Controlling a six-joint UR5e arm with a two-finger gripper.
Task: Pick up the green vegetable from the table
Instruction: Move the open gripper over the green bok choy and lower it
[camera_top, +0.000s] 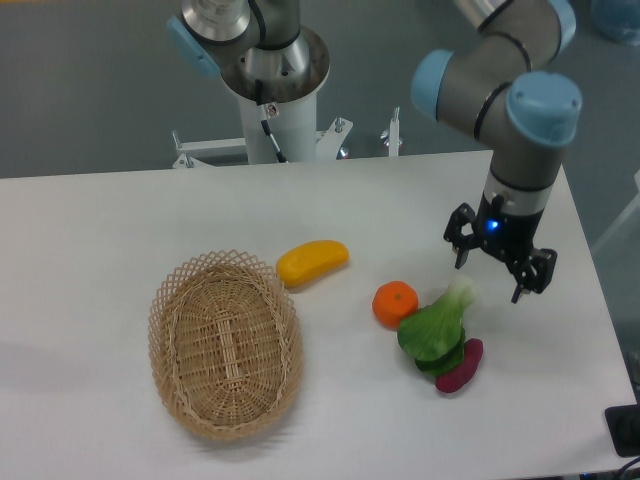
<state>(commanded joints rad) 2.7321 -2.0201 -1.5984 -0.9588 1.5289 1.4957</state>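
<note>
Purple piece (461, 365) half under the green vegetable (435, 328) leaves

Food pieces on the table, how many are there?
4: the yellow fruit beside the basket, the orange, the green vegetable touching it, the purple piece partly under its leaves. None seems hidden.

table (120, 215) | on it: basket (226, 345), yellow fruit (312, 262), orange (394, 303), green vegetable (437, 326), purple piece (461, 365)

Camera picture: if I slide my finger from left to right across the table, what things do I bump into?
Basket → yellow fruit → orange → green vegetable, with the gripper hanging open above its right end.
</note>
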